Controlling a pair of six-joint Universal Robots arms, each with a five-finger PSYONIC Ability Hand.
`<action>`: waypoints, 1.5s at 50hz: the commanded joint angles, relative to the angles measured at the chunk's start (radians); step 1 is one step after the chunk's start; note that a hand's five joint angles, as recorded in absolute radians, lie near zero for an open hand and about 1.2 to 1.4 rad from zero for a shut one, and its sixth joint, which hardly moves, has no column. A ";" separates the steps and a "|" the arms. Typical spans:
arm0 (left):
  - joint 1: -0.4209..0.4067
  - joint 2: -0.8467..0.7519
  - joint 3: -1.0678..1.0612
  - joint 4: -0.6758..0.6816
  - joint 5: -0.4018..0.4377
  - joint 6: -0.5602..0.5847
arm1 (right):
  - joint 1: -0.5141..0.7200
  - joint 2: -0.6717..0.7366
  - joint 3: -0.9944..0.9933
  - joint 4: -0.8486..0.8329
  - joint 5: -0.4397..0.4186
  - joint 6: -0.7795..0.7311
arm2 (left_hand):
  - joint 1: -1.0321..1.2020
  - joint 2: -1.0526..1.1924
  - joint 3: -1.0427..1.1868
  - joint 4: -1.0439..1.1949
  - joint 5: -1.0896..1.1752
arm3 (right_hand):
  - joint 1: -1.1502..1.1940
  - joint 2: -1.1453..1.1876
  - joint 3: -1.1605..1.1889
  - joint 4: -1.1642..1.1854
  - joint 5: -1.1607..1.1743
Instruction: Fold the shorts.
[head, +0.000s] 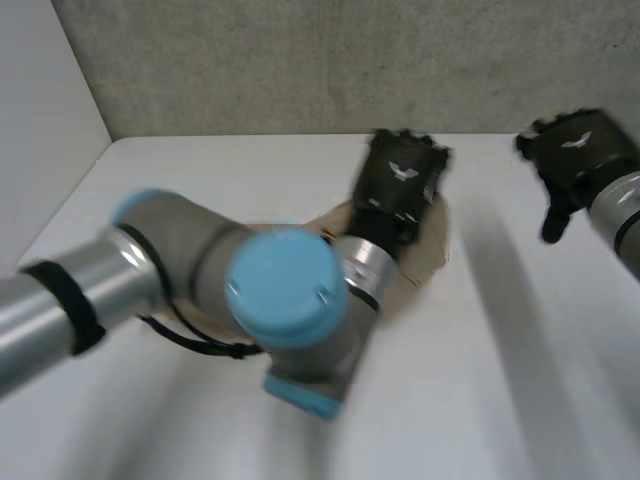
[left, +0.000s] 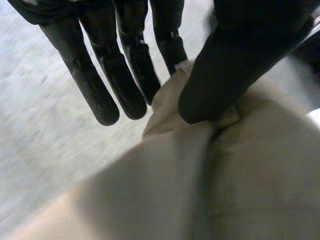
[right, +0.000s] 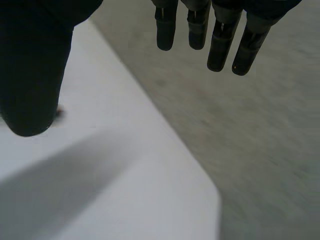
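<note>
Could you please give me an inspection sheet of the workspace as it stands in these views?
Surface: white table, no marks seen.
Job's things: beige shorts, crumpled at mid-table, partly under the left arm.
Clutter: nothing seen.
Grippers: left robot hand pinches a raised fold of the shorts between thumb and straight fingers; right robot hand open, holding nothing, above the table's far right corner, apart from the shorts.
Cables: nothing seen lying loose on the table.
Surroundings: grey concrete wall behind the table; pale panel along its left side.
</note>
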 joint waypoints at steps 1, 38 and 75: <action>-0.083 -0.049 -0.076 0.044 0.072 0.005 | -0.040 -0.008 -0.027 -0.061 0.108 0.032 | -0.767 -0.783 -0.796 -0.796 -0.782 | -0.031 -0.051 -0.100 -0.066 -0.075; 0.551 0.532 -0.576 -0.590 0.078 -0.084 | 0.061 0.052 0.011 0.338 -0.289 0.264 | -0.693 -0.710 -0.722 -0.723 -0.708 | 0.008 -0.011 -0.061 -0.027 -0.035; 0.626 0.442 -0.625 -0.407 0.231 -0.088 | 0.173 0.172 0.142 -0.031 -0.151 0.250 | -0.145 -0.161 -0.173 -0.174 -0.159 | 1.190 1.171 1.122 1.156 1.147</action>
